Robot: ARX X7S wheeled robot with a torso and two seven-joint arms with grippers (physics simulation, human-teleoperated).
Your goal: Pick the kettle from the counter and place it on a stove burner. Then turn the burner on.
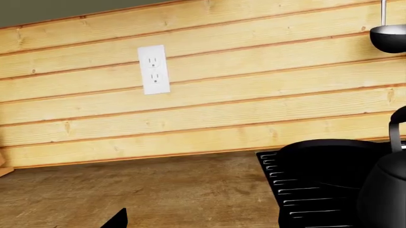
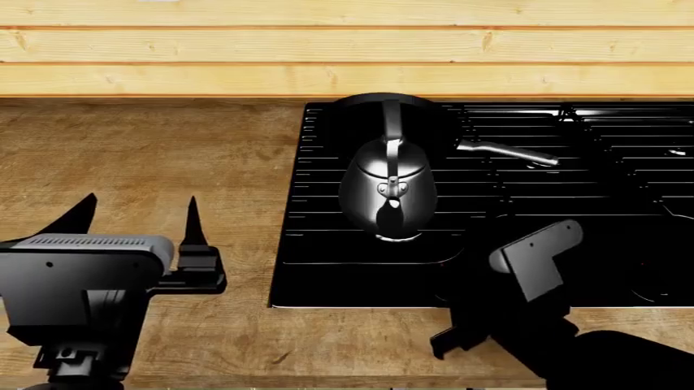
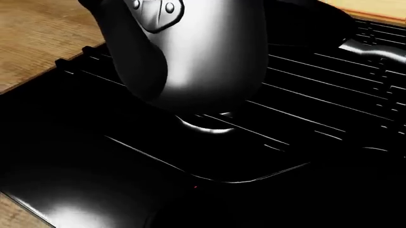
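Now the kettle (image 2: 388,193) sits on the glossy grate bars of the black cooktop (image 2: 325,268), at its left part, with its arched handle standing up and a frying pan (image 2: 375,110) just behind it toward the plank wall (image 2: 217,49). From my right wrist view the kettle's rounded silvery body (image 3: 190,52) fills the upper part of the picture, and under it I see the small round stove burner (image 3: 206,124) cap below the bars, so the kettle rests over that burner. My right claw (image 2: 521,268) hangs near the front edge of the cooktop, to the right of the kettle and apart from it; whether its fingers are spread or closed I cannot tell. My left claw (image 2: 136,219) is over the brown wooden desk (image 2: 141,146), left of the cooktop, its two dark fingers spread wide with nothing between them. In my left wrist view a white wall outlet (image 1: 153,69) sits on the planks, a dark ladle (image 1: 388,35) hangs at the edge, and the kettle's dark side (image 1: 387,190) shows beside the pan (image 1: 330,156).
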